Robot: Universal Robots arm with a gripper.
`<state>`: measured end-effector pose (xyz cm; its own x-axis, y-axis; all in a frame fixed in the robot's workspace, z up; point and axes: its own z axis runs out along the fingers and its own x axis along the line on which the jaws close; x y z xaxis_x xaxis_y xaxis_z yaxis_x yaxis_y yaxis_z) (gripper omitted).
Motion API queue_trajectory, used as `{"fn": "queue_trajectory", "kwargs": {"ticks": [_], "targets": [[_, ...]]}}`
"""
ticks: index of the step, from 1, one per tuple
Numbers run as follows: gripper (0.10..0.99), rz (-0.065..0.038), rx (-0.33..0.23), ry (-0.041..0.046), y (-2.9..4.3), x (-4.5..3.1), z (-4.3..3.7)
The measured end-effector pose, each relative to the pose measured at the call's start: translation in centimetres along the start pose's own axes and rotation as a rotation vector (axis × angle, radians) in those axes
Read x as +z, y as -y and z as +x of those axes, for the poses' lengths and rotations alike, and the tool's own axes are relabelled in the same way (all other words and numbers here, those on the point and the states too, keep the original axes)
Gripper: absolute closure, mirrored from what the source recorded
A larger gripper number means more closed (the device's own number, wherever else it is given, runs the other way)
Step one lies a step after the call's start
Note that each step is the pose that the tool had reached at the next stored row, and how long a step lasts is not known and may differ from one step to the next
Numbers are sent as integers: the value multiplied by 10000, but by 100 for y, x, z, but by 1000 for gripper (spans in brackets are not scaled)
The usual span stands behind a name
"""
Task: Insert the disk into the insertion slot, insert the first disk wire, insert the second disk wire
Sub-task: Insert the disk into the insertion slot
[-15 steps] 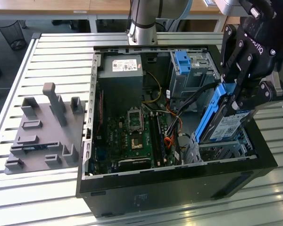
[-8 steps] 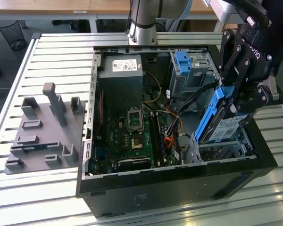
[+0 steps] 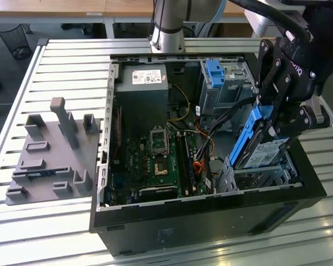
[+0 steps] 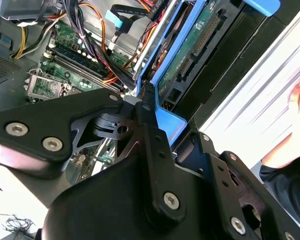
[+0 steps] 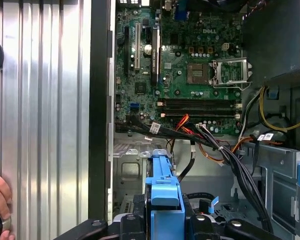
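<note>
Gripper (image 3: 277, 121) clamped on disk (image 3: 265, 151), which hangs tilted toward its 7 o'clock, lower end at insertion slot (image 3: 262, 178) inside open computer case (image 3: 211, 221).

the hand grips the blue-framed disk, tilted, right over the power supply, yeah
One thing is off. The hand does grip the blue-framed disk, tilted, but it is over the slot at the case's near corner on the exterior view's right, not over the power supply, which sits at the far side. The exterior view shows this.
</note>
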<state>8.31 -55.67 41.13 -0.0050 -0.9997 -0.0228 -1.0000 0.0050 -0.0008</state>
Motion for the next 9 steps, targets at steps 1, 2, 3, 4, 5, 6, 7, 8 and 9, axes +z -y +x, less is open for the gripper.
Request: {"fn": "queue_trajectory", "kwargs": {"ticks": [1, 2, 3, 4, 5, 6, 7, 8, 9], "targets": [[722, 0, 0, 0, 0, 5, 0], [722, 0, 0, 1, 0, 11, 0], [722, 0, 0, 0, 0, 15, 1], [722, 0, 0, 1, 0, 21, 1], [722, 0, 0, 0, 0, 26, 1], [722, 0, 0, 0, 0, 31, 1], [722, 0, 0, 0, 0, 36, 1], [722, 0, 0, 0, 0, 40, 1], [722, 0, 0, 0, 0, 45, 1]]}}
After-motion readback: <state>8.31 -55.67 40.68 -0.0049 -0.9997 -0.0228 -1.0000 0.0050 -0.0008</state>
